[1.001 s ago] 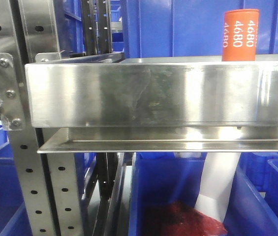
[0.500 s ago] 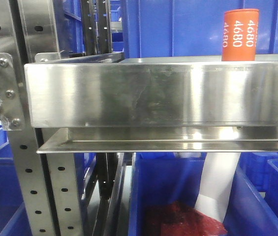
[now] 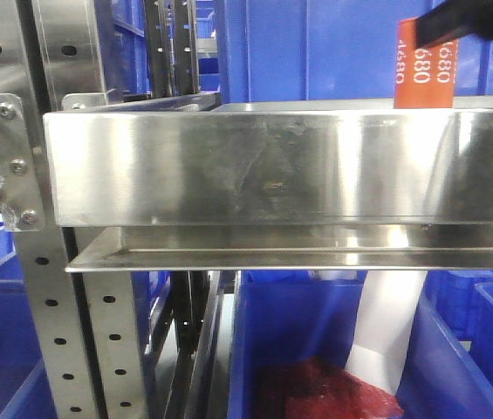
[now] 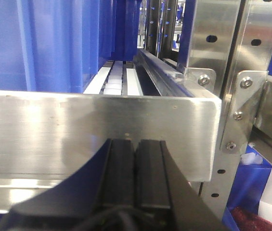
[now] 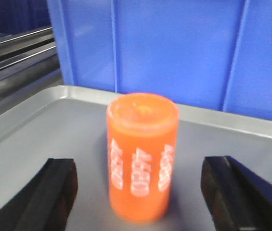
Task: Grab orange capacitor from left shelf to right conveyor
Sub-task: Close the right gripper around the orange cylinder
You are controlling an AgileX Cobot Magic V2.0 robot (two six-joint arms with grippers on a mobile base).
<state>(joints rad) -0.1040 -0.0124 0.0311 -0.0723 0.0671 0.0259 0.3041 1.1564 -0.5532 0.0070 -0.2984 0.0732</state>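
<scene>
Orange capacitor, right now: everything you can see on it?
The orange capacitor is a small smooth orange cylinder with white 4680 print repeated around its side, flat top, standing upright on the left shelf before a blue bin wall. The right end effector straddles it, open, fingers clear on both sides; nothing grips it.

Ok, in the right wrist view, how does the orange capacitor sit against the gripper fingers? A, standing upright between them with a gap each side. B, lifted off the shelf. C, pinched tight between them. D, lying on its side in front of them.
A: the orange capacitor stands upright on the shelf, with bare shelf showing between it and each finger of the open right gripper.
</scene>
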